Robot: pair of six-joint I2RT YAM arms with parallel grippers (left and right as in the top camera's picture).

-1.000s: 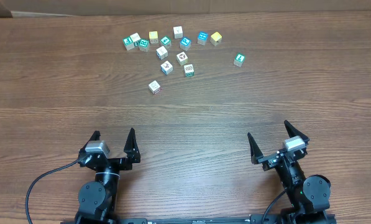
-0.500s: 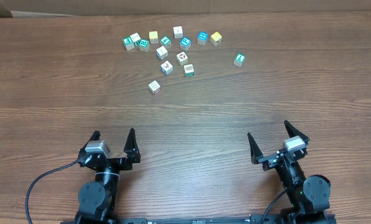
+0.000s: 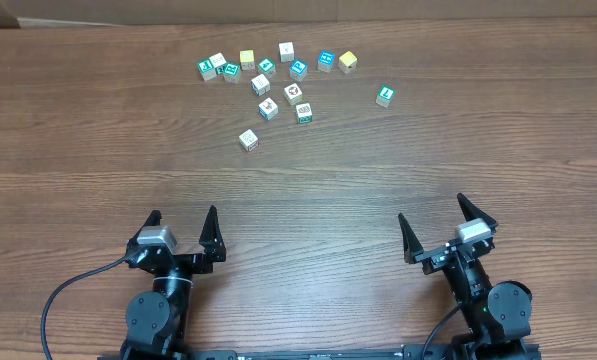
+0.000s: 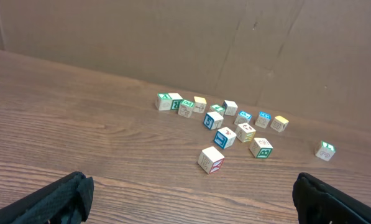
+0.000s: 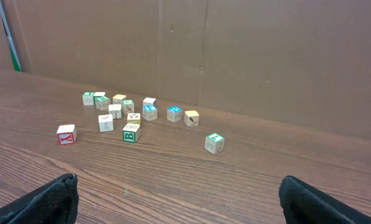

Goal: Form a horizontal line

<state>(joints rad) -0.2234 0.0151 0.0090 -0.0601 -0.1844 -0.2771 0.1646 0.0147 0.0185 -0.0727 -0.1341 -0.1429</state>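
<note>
Several tiny whitish cubes (image 3: 293, 94) with teal, green, yellow and red faces lie in a loose scattered cluster at the far middle of the wooden table (image 3: 428, 150). No edge-to-edge row of cubes shows in any view. One cube with red marks (image 3: 248, 140) lies nearest me, apart from the cluster; it also shows in the left wrist view (image 4: 210, 159) and the right wrist view (image 5: 66, 134). Another cube (image 3: 384, 96) sits alone at the right. My left gripper (image 3: 184, 215) and right gripper (image 3: 431, 210) are open and empty near the table's front edge, far from the cubes.
A brown cardboard wall (image 4: 173, 37) stands behind the cubes along the table's far edge. A black cable (image 3: 53, 300) loops at the front left beside the left arm's base.
</note>
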